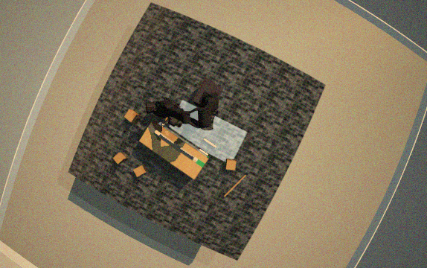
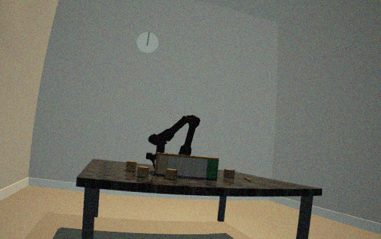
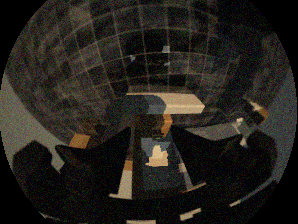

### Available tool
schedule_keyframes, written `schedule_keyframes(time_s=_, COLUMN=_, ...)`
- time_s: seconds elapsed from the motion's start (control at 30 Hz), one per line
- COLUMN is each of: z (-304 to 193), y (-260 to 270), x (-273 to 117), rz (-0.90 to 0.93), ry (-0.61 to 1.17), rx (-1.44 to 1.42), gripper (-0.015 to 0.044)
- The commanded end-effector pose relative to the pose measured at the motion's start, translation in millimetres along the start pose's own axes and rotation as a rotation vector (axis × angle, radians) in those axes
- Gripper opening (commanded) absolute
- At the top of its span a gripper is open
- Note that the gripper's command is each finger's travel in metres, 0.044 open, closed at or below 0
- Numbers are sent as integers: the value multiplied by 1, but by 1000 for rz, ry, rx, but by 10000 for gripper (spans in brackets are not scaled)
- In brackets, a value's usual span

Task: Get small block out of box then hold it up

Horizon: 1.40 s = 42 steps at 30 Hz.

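- Bluish-grey walls and a tan floor surrounded the dark, mottled surface (image 1: 265, 112) (image 2: 200, 191), and a round pale clock (image 2: 147, 42) hung on the far wall.
- Across the surface, a long box (image 1: 193, 170) (image 2: 187, 167) stood upright, with an orange-tan top and a green panel (image 1: 200, 163) (image 2: 212, 168) at one end.
- Beside the box, a pale grey mat (image 1: 232, 138) lay partly under the black arm (image 1: 207, 102) (image 2: 190, 134).
- The arm bent over at its elbow and reached down to the box's end opposite the green panel.
- Its end effector (image 1: 161, 124) (image 2: 154, 164) (image 3: 150, 128) was low beside that end, pointing downward, its fingers parted and released, gripping nothing.
- Three orange-tan cubes lay apart from the box: one cube (image 1: 131, 115) (image 2: 131, 166) near the arm's reaching end, and two others on the side away from the mat.
- A fourth cube (image 1: 230, 164) (image 2: 229, 173) lay near the mat's corner, with a thin orange stick (image 1: 234, 185) (image 2: 247, 179) farther out.
- As for the task's small block, its exact place could not be told; dark shapes and shadow obscured the area around the fingers.
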<state>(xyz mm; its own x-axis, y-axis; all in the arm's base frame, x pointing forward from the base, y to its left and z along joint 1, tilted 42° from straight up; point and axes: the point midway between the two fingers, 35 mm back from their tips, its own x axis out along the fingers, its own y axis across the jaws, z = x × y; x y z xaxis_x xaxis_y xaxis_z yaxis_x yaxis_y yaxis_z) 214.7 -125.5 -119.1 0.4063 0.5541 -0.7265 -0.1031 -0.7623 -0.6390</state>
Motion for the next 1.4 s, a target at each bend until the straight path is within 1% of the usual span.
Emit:
schedule_keyframes(time_s=0.0, z=6, y=-3, x=8, rz=-10, ry=-4, rx=9, gripper=285)
schedule_keyframes(time_s=0.07, z=6, y=-3, x=9, rz=-10, ry=-4, rx=9, gripper=285)
schedule_keyframes(time_s=0.33, z=6, y=-3, x=9, rz=-10, ry=-4, rx=9, gripper=75)
schedule_keyframes(time_s=0.43, z=6, y=-3, x=9, rz=-10, ry=-4, rx=9, gripper=55)
schedule_keyframes(time_s=0.5, z=4, y=-2, x=5, rz=-9, ry=-4, rx=8, gripper=3)
schedule_keyframes(time_s=0.8, z=-19, y=0, x=-45, rz=-4, ry=-4, rx=4, gripper=0)
schedule_keyframes(time_s=1.03, z=-22, y=-2, x=-52, rz=2, ry=-3, rx=15, gripper=0)
schedule_keyframes(time_s=1.37, z=-49, y=-18, x=-93, rz=87, ry=24, rx=184, gripper=0)
